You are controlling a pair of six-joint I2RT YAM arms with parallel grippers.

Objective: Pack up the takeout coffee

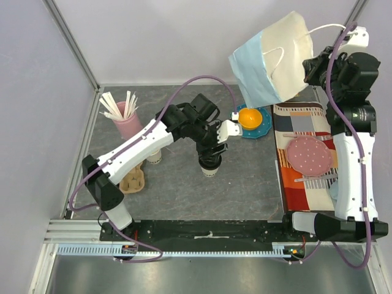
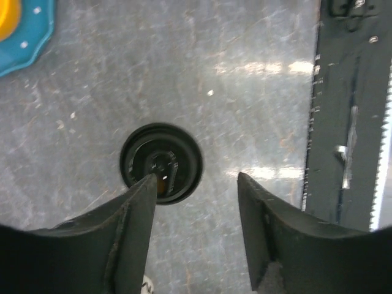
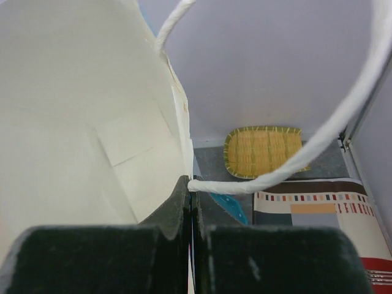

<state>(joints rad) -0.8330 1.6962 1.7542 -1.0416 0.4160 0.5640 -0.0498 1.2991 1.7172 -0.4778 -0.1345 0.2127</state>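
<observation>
The takeout coffee (image 1: 210, 166), a small white cup with a black lid, stands upright on the grey table near the middle. My left gripper (image 1: 209, 153) hovers just above it, open and empty. In the left wrist view the black lid (image 2: 161, 162) lies beneath the left fingertip (image 2: 146, 187), mostly left of the gap, and the gripper (image 2: 196, 182) holds nothing. My right gripper (image 1: 312, 67) is shut on the rim of a paper bag (image 1: 272, 58), blue outside and cream inside, held in the air at the back right. The right wrist view shows the bag's inside (image 3: 79, 122) and its white handle (image 3: 288, 162).
A pink cup of white sticks (image 1: 125, 115) stands at the back left. Stacked paper cups (image 1: 153, 157) and a cardboard carrier (image 1: 132, 177) sit under the left arm. A blue plate (image 1: 260, 125) holds an orange piece. A patterned mat (image 1: 294, 116) carries a pink plate (image 1: 309, 154). A bamboo tray (image 3: 263, 150) lies at the back.
</observation>
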